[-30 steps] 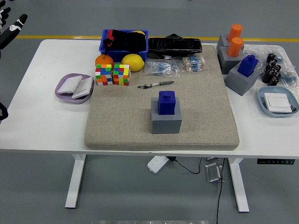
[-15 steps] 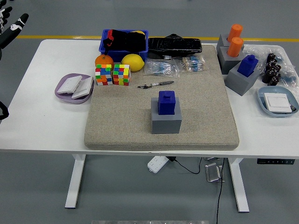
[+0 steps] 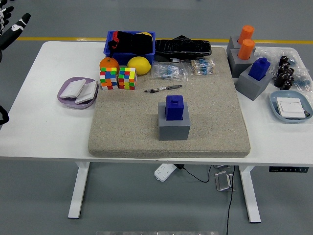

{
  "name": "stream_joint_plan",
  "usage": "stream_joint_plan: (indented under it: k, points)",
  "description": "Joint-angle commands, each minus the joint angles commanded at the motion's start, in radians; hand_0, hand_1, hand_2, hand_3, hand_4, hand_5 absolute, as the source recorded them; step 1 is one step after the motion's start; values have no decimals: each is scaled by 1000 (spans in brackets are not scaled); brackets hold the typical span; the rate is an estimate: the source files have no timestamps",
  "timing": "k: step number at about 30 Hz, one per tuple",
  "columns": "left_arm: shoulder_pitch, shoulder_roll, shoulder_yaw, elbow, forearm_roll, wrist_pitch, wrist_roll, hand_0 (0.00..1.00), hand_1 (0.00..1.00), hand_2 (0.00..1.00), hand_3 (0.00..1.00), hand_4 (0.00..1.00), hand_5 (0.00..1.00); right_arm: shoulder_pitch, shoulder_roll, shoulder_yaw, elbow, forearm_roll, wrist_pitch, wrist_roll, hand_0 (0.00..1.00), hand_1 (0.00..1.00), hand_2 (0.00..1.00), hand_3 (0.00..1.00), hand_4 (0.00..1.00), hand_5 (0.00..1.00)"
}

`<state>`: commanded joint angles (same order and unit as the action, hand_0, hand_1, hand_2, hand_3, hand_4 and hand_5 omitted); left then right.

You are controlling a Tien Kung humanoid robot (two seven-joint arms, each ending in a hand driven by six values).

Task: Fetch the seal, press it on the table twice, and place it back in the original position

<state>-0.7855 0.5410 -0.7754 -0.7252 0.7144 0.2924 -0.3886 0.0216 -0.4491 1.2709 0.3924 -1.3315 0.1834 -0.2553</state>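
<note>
Blue seal sat untouched in its grey holder, wanting a straight-down grasp; left robot hand was spread.

Blue seal upright in gray holder

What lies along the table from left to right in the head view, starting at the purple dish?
Purple dish → two puzzle cubes → pen → blue seal on its grey base → light blue tray.
</note>
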Motion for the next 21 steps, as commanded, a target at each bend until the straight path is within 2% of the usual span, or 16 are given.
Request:
stream_joint_plan:
  k: [21]
  points:
    - [6,4,4,-6,3,-4,2,955,960,933,974,888,587,2,-1,-11,1,1,4,2,912,774,777,780,929,621]
